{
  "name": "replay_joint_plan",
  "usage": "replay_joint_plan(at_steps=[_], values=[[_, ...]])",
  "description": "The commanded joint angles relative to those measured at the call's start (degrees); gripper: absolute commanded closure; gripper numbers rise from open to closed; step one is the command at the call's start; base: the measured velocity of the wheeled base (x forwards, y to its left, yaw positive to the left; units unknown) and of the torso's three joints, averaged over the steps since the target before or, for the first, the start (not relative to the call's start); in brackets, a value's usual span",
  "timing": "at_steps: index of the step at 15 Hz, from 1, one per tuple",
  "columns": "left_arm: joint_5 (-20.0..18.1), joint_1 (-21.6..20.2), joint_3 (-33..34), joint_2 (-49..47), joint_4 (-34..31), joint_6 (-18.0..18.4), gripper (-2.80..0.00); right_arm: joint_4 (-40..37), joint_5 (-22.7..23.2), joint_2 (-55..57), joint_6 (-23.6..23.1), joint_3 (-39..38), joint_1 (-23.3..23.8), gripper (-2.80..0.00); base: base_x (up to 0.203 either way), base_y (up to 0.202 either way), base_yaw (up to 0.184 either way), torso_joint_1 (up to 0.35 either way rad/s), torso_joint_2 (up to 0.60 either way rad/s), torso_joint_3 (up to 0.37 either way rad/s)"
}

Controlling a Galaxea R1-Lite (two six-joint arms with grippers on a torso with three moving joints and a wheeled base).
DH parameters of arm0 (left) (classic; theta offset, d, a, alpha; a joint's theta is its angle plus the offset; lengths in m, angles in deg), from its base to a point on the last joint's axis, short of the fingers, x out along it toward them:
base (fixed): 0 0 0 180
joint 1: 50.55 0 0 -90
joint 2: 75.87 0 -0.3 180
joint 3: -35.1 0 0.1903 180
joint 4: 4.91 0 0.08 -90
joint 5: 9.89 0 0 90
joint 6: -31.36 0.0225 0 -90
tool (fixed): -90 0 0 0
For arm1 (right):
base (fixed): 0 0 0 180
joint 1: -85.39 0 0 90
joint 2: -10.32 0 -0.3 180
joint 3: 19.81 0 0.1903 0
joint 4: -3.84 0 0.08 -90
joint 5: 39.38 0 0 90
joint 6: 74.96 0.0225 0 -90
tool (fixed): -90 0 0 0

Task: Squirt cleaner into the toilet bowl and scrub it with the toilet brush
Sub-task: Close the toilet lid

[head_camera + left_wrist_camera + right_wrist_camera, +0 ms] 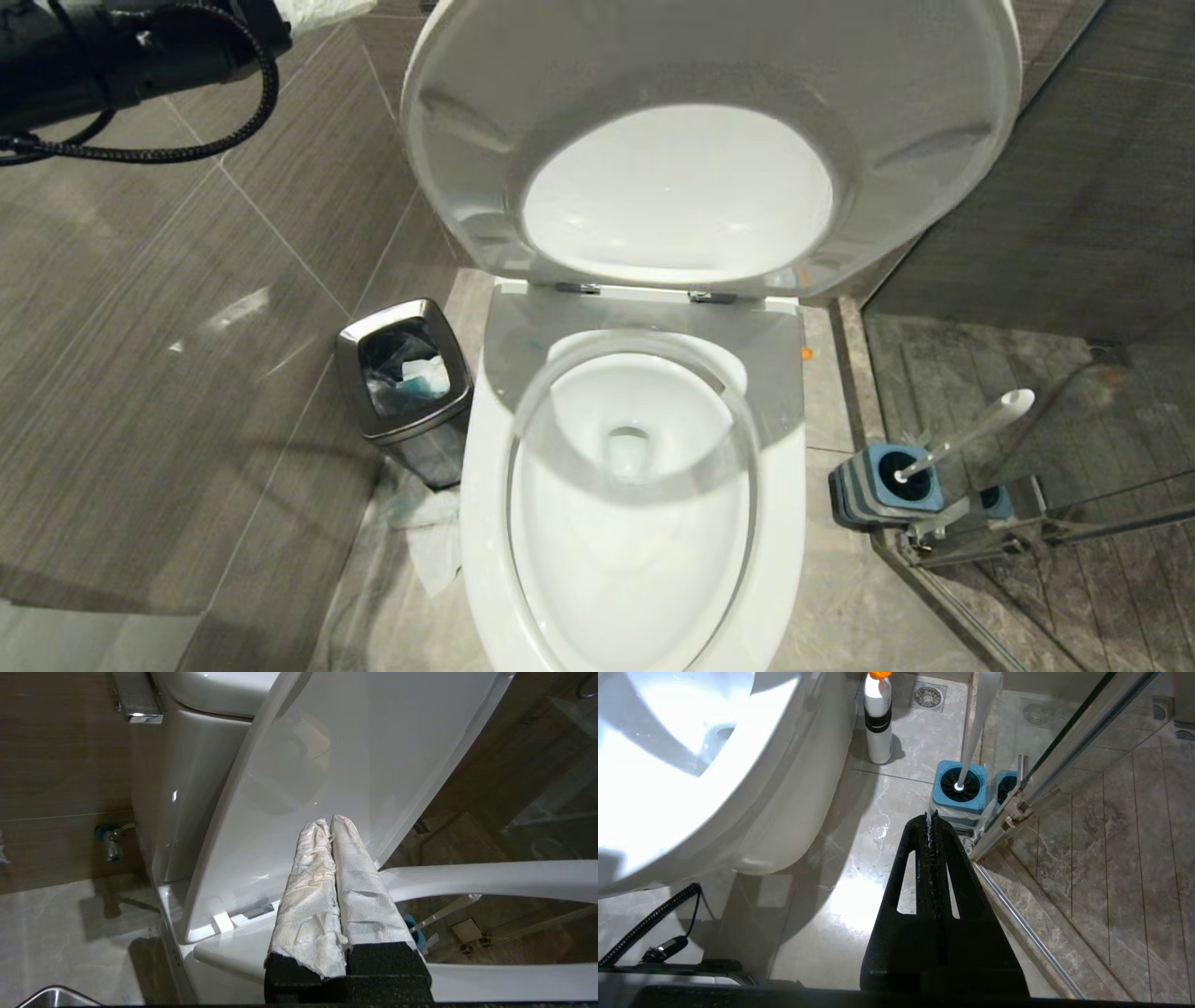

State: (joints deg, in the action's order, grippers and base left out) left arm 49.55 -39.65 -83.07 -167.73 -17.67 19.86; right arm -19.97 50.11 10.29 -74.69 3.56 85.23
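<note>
The white toilet bowl (635,523) fills the middle of the head view, its lid (709,140) upright. The seat ring (747,439) shows blurred and part-raised over the bowl. My left gripper (328,823) is shut and holds nothing, its fingers wrapped in white paper, close in front of the raised lid (327,756) above the seat (490,877). The toilet brush (971,431) stands in its blue-topped holder (887,481) on the floor right of the toilet. My right gripper (930,820) is shut and empty, well above the floor, back from the holder (961,786). The cleaner liquid is in the white bottle by the toilet.
A small steel bin (406,373) stands left of the toilet, with crumpled tissue (434,551) on the floor beside it. A white bottle with an orange cap (879,718) stands by the toilet's right side. A glass shower partition (1064,742) and its metal rail close off the right.
</note>
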Motion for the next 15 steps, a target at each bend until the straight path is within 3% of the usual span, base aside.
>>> replay_joint_plan(at_steps=[1,4,9,15], values=[[0.3,-1.2,0.5,1.4,0.5,-0.2,0.0,0.0,0.0,0.0,0.0,0.0,0.0,0.0,0.0,0.0,0.0,0.0,0.0,0.0],[1.1,-1.9,-2.5,0.2,2.1,-0.2,0.0,0.0,0.0,0.0,0.0,-0.1,0.0,0.0,0.0,0.0,0.0,0.0,0.0,0.0],[3.9,-1.7,-17.4,-8.6,2.5,-0.1,0.0,0.0,0.0,0.0,0.0,0.0,0.0,0.0,0.0,0.0,0.0,0.0,0.0,0.0],[4.4,-1.3,-17.7,-13.1,6.4,-0.3,0.0,0.0,0.0,0.0,0.0,0.0,0.0,0.0,0.0,0.0,0.0,0.0,0.0,0.0]])
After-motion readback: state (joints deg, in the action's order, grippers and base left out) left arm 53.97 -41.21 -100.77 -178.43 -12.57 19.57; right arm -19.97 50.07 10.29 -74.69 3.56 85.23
